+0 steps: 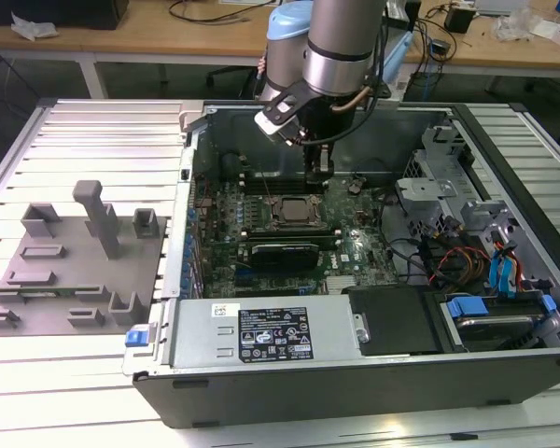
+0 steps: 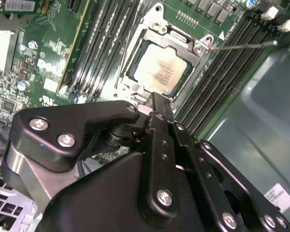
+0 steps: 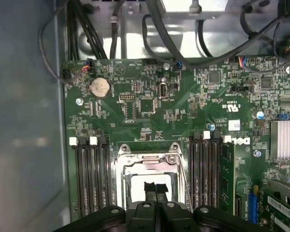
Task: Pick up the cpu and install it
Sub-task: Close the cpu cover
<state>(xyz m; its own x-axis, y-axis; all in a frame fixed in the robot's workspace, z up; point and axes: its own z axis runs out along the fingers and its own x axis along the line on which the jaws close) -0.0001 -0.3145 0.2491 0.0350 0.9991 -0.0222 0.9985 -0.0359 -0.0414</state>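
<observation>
Well off to the exterior view's left of the tool (image 1: 323, 166), a grey tray (image 1: 65, 280) with upright blocks rests on the slatted counter (image 1: 84, 392). The tool hangs inside the open computer case (image 1: 355, 373), low over the motherboard (image 3: 150, 106). In both wrist views the tool is closed, jaws pressed together with nothing seen between them. The cpu (image 2: 159, 71) lies flat in the socket (image 2: 199, 48) just beyond its tips, with memory slots (image 2: 106, 43) on either side; contact cannot be confirmed.

A ribbed metal bench (image 1: 93, 131) carries a grey plastic tray (image 1: 75, 266) near its edge on the exterior view's left. Just beside the tray, an open computer case (image 1: 373, 383) lies across the middle.
</observation>
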